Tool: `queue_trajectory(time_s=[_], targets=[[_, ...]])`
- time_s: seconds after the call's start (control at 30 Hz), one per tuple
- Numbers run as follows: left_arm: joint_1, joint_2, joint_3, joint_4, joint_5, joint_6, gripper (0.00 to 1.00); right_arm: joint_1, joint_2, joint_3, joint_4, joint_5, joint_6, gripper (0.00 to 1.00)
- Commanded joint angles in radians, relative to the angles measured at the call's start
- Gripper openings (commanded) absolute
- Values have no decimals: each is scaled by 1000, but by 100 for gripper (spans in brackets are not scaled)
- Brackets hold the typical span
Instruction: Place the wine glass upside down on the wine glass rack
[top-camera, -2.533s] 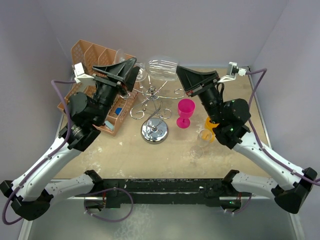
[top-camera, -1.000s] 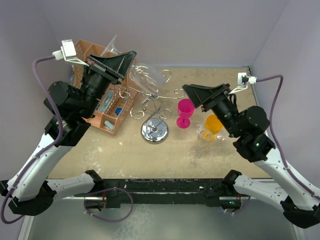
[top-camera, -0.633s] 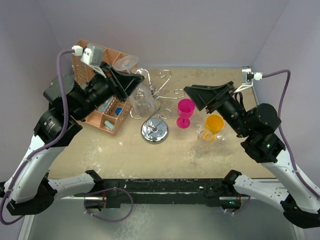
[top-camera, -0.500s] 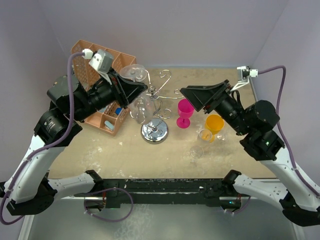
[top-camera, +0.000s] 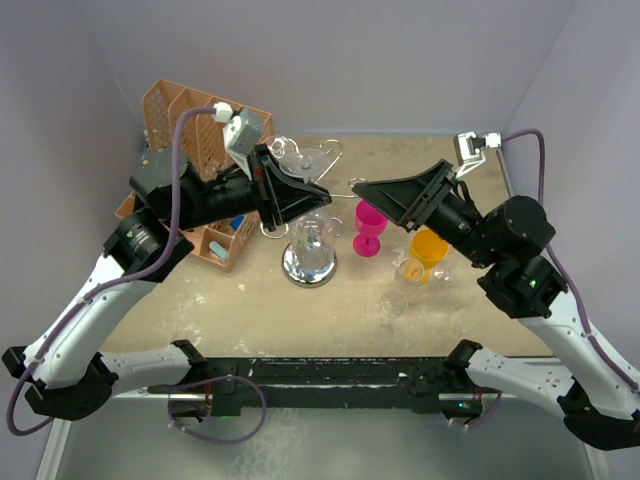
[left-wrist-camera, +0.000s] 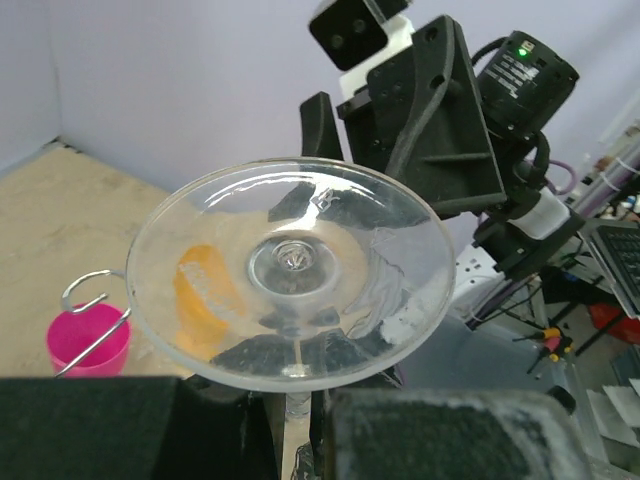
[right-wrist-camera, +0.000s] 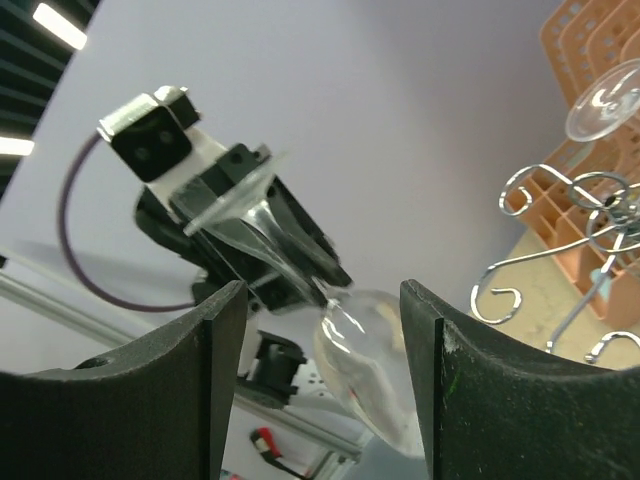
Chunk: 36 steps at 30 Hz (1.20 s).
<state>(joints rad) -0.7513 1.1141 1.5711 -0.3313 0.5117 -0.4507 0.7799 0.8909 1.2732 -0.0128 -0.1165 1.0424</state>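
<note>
We noted that the left arm (top-camera: 100, 300) and the right arm (top-camera: 575, 340) wore white shells on their long links, joined by rounded black motor housings. The left gripper (top-camera: 325, 200) and the right gripper (top-camera: 365, 190) were black, wedge-shaped bodies. A purple cable (top-camera: 180, 150) ran from each wrist to a small pale camera box (top-camera: 243, 127). A green light (left-wrist-camera: 519, 48) glowed on the right arm's black housing.

The chrome wire wine glass rack (top-camera: 298, 268) is standing mid-table (top-camera: 250, 310). The orange plastic file organizer (top-camera: 175, 110) is sitting behind and left of it, and the pink plastic goblet (top-camera: 371, 225) just right. The clear wine glass (top-camera: 312, 238) is hanging bowl-down over the rack's base, in the left end effector (left-wrist-camera: 296, 430).
</note>
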Motion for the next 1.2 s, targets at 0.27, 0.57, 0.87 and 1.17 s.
queue_trajectory(time_s=[0.27, 0.57, 0.87, 1.17], targets=[[-157, 47, -35, 192, 68, 60, 0, 2, -8, 70, -62, 13, 200, 60], [-156, 63, -32, 142, 54, 187, 0, 3, -92, 70, -141, 101, 230, 58], [-157, 72, -72, 167, 78, 300, 0, 3, -71, 114, -162, 89, 179, 58], [-157, 73, -140, 216, 72, 398, 0, 3, 12, 206, -348, 65, 56, 53]])
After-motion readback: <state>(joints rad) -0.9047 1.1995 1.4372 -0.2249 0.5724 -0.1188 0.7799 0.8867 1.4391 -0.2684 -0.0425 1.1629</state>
